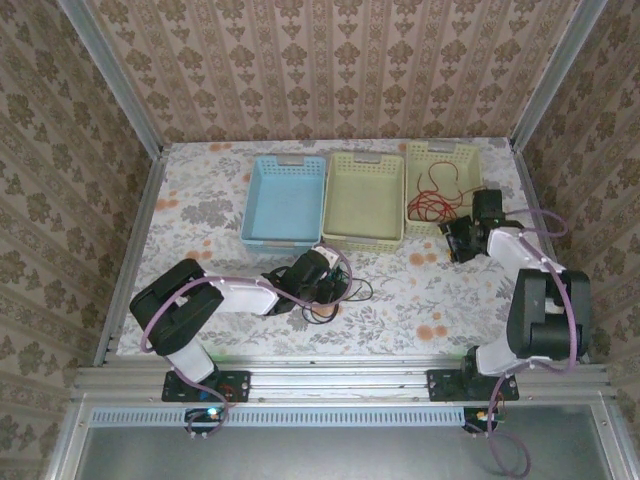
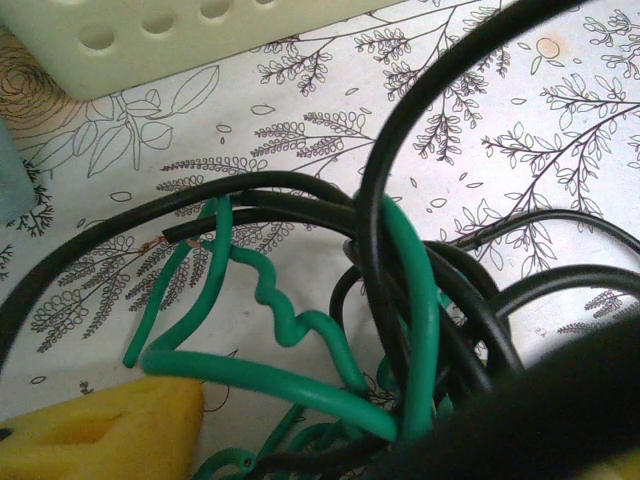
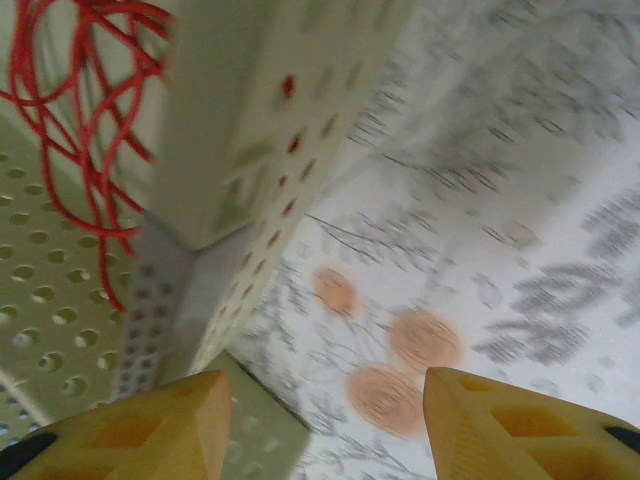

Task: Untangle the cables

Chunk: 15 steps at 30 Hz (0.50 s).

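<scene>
Red cable (image 1: 432,200) already lies by itself in the right-hand basket (image 1: 445,150), so the work looks down to the last pair. The black cable (image 2: 400,130) and green cable (image 2: 290,380) are knotted in a heap on the counter (image 1: 200,200), well apart from that basket. The left end effector (image 1: 322,283) sits low over the heap, fingers apart with loops between them, clamped on nothing I can make out. The right end effector (image 3: 330,425) hangs beside the basket, fingers apart and empty. Next, I'd guess, one side must pinch a single strand while the other steadies the rest.
</scene>
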Motion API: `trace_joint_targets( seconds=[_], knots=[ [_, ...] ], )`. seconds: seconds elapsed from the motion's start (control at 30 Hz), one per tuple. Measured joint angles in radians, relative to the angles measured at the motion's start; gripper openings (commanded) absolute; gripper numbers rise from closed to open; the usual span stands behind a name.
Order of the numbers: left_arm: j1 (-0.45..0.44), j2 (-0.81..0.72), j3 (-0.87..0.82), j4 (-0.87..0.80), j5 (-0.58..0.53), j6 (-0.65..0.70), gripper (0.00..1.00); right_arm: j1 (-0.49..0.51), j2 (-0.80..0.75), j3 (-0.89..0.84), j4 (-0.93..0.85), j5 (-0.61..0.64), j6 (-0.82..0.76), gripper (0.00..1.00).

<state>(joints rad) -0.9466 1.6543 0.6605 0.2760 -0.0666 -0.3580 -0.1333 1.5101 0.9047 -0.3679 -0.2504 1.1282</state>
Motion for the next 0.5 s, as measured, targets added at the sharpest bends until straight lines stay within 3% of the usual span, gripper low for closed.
trace_joint_targets(
  seconds=[0.23,0.37,0.5],
  knots=[
    [0.006,0.000,0.000,0.005,0.004,0.000,0.70,0.039,-0.151,0.011,-0.040,0.076,-0.122,0.55],
    [0.025,-0.001,-0.003,0.021,0.031,0.000,0.70,0.149,-0.318,-0.010,-0.039,0.093,-0.254,0.52],
    [0.053,0.000,-0.005,0.046,0.122,0.001,0.70,0.315,-0.346,-0.010,-0.032,0.057,-0.419,0.51]
  ],
)
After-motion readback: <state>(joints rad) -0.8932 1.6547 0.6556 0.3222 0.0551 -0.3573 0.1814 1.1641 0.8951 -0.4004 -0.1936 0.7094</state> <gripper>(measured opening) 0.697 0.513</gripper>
